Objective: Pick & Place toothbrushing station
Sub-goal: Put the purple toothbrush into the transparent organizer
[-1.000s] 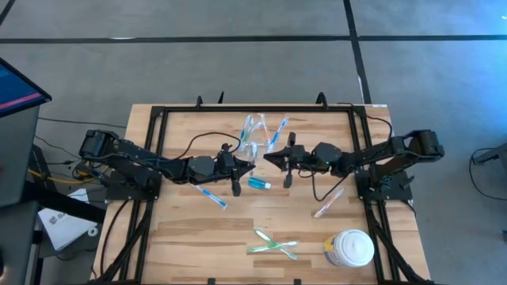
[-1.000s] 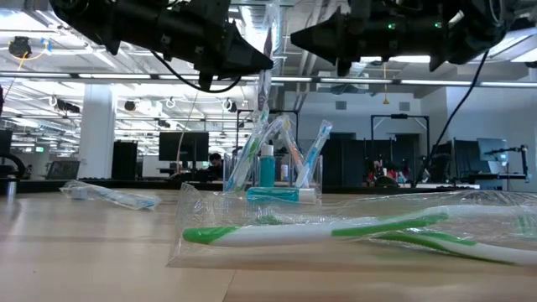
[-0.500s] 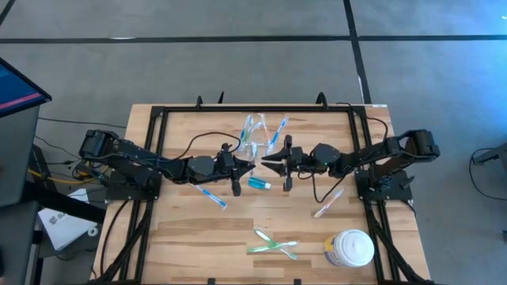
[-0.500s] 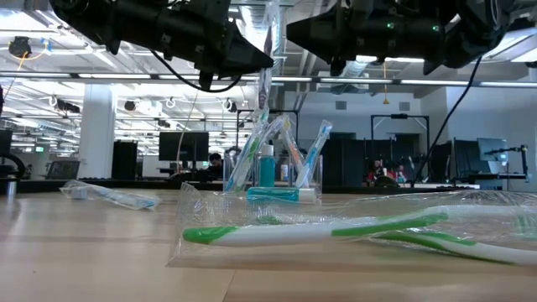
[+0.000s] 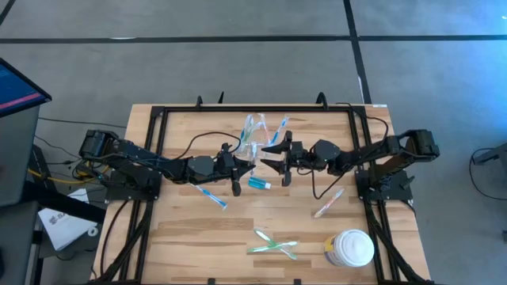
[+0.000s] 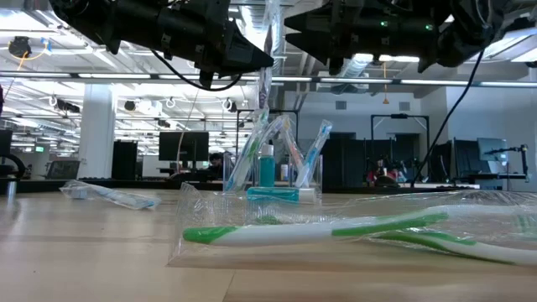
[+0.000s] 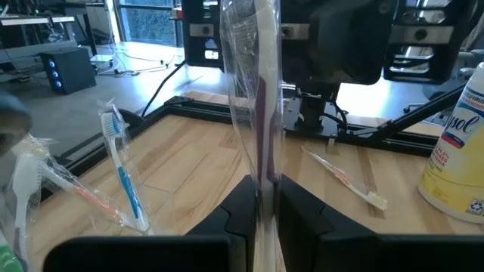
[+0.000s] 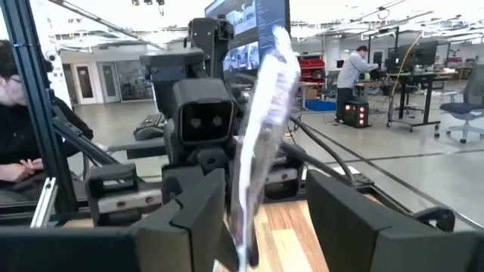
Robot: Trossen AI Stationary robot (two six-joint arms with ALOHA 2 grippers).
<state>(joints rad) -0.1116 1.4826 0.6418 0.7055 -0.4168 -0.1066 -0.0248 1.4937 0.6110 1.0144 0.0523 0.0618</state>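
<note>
My left gripper (image 5: 252, 162) is shut on a toothbrush in a clear wrapper (image 7: 261, 113), which stands upright above the table's middle. My right gripper (image 8: 265, 227) faces it from the right, open, one finger on each side of the wrapper (image 8: 265, 136). Just beyond them stands the clear holder (image 6: 285, 180) with several toothbrushes (image 5: 265, 131) leaning in it. A teal tube (image 5: 259, 184) lies on the table beside the holder. A wrapped blue toothbrush (image 5: 210, 194), a whitish one (image 5: 329, 202) and two green ones (image 5: 273, 244) lie flat on the table. My left gripper pinches the wrapped toothbrush between its two fingers (image 7: 299, 208), around the middle of its length (image 7: 263, 170). The fingers come level from the table's left and lie across the brush. The brush stands upright, its upper end (image 6: 268, 13) above the gripper and its lower end over the holder.
A white round lidded jar (image 5: 350, 248) stands at the near right. A black frame (image 5: 158, 119) runs around the table's edges. The wooden top (image 5: 182, 237) is bare at the near left.
My right gripper has opened towards the wrapped toothbrush. The brush stays upright in my left gripper, which has kept still.
</note>
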